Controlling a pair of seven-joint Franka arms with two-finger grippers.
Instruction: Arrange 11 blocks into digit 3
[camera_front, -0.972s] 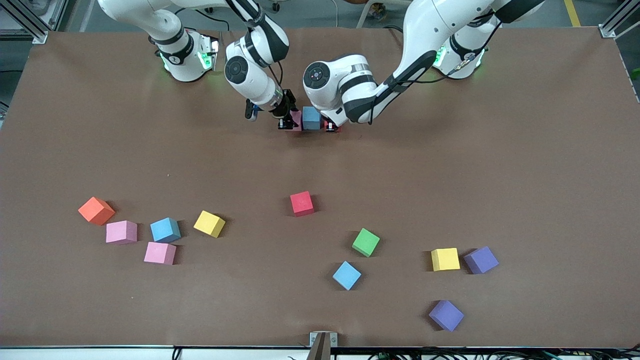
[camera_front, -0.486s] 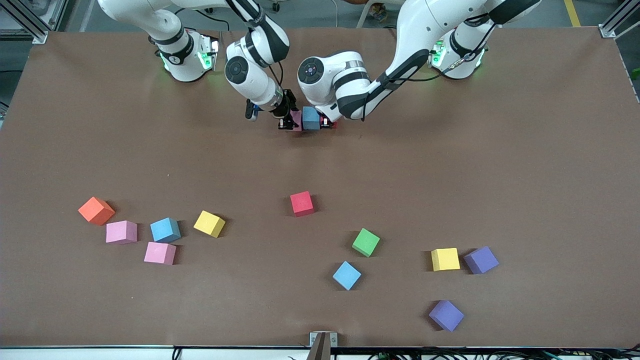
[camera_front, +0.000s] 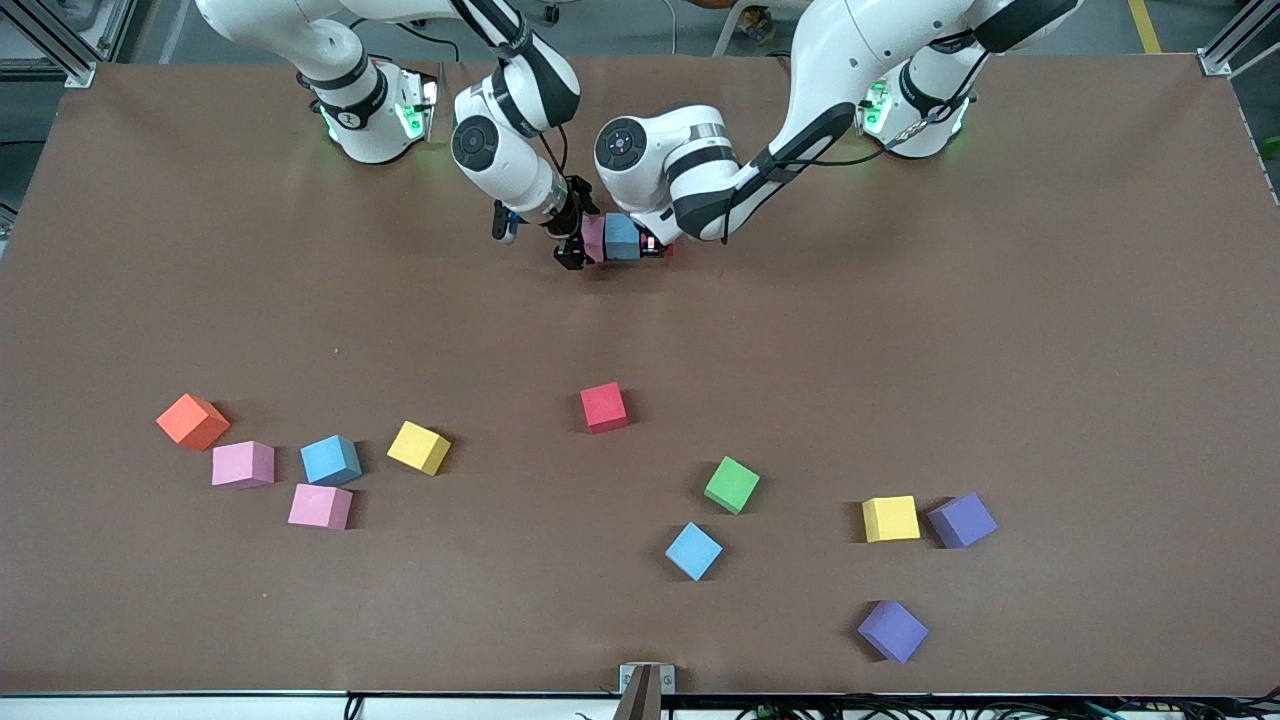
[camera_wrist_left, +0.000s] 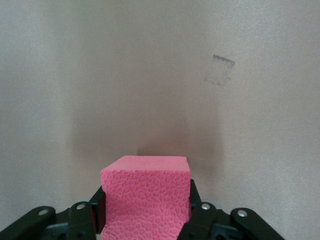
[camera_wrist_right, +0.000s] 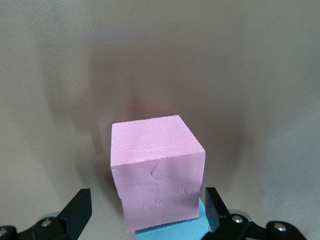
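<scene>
Right tool (camera_front: 578, 243) open around small pink foam cube (camera_wrist_right: 156, 170), released beside blue foam cube (camera_front: 622, 236); left tool (camera_wrist_left: 146, 220) grips red foam cube (camera_wrist_left: 146, 192), completing first row on desk (camera_front: 900, 330).

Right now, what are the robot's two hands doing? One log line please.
left gripper: jaws shut on red block | right gripper: jaws open around pink block | light blue block: between them
</scene>
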